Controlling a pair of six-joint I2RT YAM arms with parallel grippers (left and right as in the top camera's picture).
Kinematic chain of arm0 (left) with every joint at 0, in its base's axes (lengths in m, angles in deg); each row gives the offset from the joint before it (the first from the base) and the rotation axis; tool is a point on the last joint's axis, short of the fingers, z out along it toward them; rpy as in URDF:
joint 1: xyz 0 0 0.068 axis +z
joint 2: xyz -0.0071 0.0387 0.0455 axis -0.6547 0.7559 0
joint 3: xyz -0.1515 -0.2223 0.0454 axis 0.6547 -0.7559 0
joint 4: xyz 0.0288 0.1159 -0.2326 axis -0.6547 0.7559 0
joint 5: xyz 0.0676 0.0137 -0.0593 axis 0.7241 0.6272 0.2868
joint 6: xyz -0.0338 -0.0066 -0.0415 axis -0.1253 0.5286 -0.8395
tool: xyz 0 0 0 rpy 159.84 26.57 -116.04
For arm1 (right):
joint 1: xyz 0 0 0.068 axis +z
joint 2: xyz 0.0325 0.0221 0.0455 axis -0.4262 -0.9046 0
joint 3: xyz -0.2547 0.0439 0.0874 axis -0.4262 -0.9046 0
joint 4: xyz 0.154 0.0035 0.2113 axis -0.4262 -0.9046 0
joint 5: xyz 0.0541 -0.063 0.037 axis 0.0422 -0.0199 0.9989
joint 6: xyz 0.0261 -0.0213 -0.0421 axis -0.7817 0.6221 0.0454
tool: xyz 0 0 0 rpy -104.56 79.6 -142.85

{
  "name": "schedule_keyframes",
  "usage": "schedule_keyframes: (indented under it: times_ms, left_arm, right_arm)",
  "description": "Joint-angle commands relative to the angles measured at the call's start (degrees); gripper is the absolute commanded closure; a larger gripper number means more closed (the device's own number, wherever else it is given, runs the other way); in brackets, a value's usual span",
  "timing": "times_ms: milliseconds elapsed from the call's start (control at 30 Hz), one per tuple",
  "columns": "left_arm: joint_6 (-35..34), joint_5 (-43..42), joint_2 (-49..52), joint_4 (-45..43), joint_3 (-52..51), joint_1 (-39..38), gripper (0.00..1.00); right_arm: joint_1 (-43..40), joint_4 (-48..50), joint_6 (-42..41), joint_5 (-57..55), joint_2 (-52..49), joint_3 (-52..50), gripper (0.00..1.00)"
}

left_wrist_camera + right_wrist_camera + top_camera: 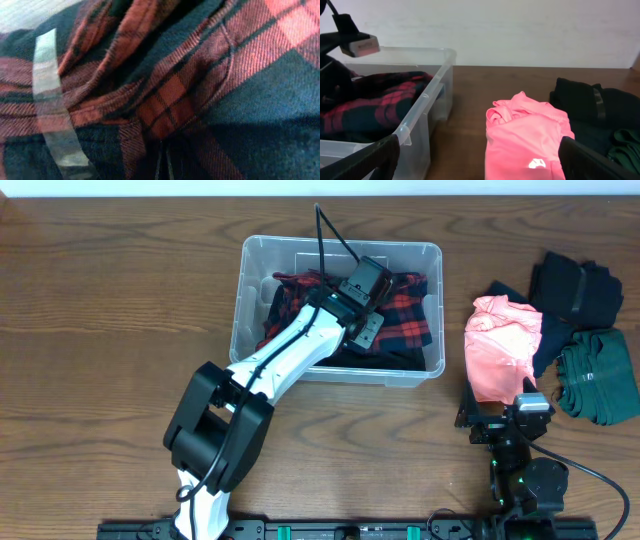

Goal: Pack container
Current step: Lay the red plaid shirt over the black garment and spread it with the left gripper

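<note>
Plaid shirt (pixel 405 315) in container (pixel 340 243), my left claw (pixel 367 332) closed against it. Right claw (pixel 479 162) open; pink top (pixel 500 345), black clothes (pixel 575 290), green clothes (pixel 600 375) unpacked.

Dark brown wood-grain table (pixel 100 330), light even across its surface. Plain white wall (pixel 520 30) stands along its far edge, matte.

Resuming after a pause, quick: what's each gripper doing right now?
Left gripper: closed, down on the plaid garment in the container; a grip cannot be told.
Right gripper: open, empty.
</note>
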Motion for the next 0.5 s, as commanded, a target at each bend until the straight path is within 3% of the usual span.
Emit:
schedule_keyframes:
  times_ms: [0, 300, 400, 433, 467]
  left_arm:
    - [-5.5, 1.1, 1.8, 1.2, 0.2, 0.2, 0.94]
    - [-6.1, 1.1, -6.4, 1.7, 0.3, 0.3, 0.93]
    - [-6.1, 1.7, -12.3, 2.1, 0.3, 1.0, 0.71]
    - [-6.1, 1.8, -14.6, 2.4, 0.3, 1.5, 0.59]
    - [-6.1, 1.8, -16.7, 2.8, 0.3, 2.2, 0.4]
  right_arm:
    - [0.4, -0.1, -0.6, 0.0, 0.2, -0.2, 0.01]
    - [0.4, -0.1, -0.6, 0.0, 0.2, -0.2, 0.01]
    - [0.4, -0.1, -0.6, 0.0, 0.2, -0.2, 0.01]
    - [0.4, -0.1, -0.6, 0.0, 0.2, -0.2, 0.01]
    - [0.4, -0.1, -0.6, 0.0, 0.2, -0.2, 0.01]
